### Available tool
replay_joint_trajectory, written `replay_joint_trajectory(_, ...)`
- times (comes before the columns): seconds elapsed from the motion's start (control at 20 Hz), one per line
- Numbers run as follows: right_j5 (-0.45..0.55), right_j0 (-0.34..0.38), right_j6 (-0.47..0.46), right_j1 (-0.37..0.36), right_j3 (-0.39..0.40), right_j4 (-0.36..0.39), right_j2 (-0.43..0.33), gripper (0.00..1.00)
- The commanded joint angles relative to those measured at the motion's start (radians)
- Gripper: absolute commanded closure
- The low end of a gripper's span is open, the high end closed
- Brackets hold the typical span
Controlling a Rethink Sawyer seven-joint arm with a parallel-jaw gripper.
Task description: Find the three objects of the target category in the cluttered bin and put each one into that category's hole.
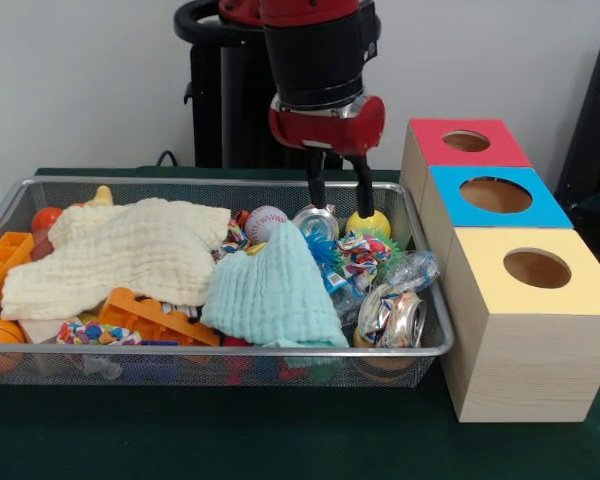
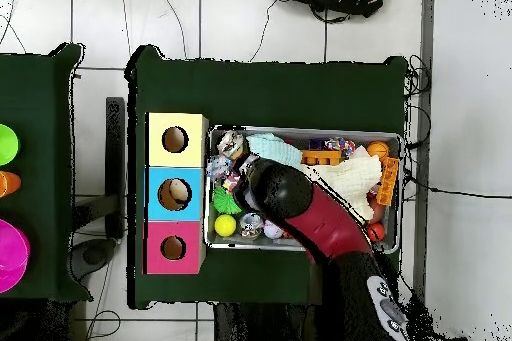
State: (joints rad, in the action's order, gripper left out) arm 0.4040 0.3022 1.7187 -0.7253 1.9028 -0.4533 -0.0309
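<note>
The wire bin [image 1: 428, 345] sits on the green-covered counter [image 1: 230, 430], crammed with mixed clutter. Balls show in four places: a white baseball [image 1: 266, 223] with red stitching near the far wall, a yellow ball [image 1: 368, 222] just to its right by the far right corner, an orange ball [image 1: 0, 332] at the near left corner, and an orange-red ball [image 1: 46, 217] at the far left. Two crushed drink cans are visible: one silver can [image 1: 316, 222] between the baseball and the yellow ball, and another can [image 1: 404, 322] lying on its side at the near right corner. Two cloths cover much of the heap: a cream cloth [image 1: 120, 255] spread over the left half and a pale mint cloth [image 1: 276, 295] bunched in the middle. Orange plastic block pieces [image 1: 155, 318] poke out beneath the cream cloth and along the left wall. Crinkled wrappers [image 1: 358, 258] lie between the mint cloth and the right wall.

Just beside the bin's right wall stand three wooden boxes in a row, each with one round hole on top: red box [image 1: 465, 142] farthest, blue box [image 1: 495, 195] in the middle, yellow box [image 1: 536, 270] nearest.

The pincer [image 1: 340, 205] hangs over the right part of the bin, its two black fingers spread apart and pointing down. Both tips are well above the heap, nearer the front than the silver can and the yellow ball; nothing is gripped between them.
</note>
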Motion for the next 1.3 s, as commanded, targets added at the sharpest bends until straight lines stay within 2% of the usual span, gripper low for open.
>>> replay_joint_trajectory(0.05,-0.051,0.029,0.066,-0.007,0.143,0.043,-0.142,0.00)
replay_joint_trajectory(0.25,-0.070,0.004,0.105,0.009,0.128,0.039,-0.138,0.00)
replay_joint_trajectory(0.4,-0.133,-0.014,0.148,0.006,0.162,0.025,-0.156,0.00)
replay_joint_trajectory(0.5,-0.134,-0.027,0.158,-0.003,0.168,0.023,-0.149,0.00)
replay_joint_trajectory(0.65,-0.168,-0.009,0.148,-0.005,0.196,0.034,-0.167,0.00)
replay_joint_trajectory(0.9,-0.268,0.069,0.128,0.022,0.249,0.080,-0.235,0.00)
replay_joint_trajectory(1.3,-0.269,0.115,0.125,0.073,0.202,0.115,-0.256,0.00)
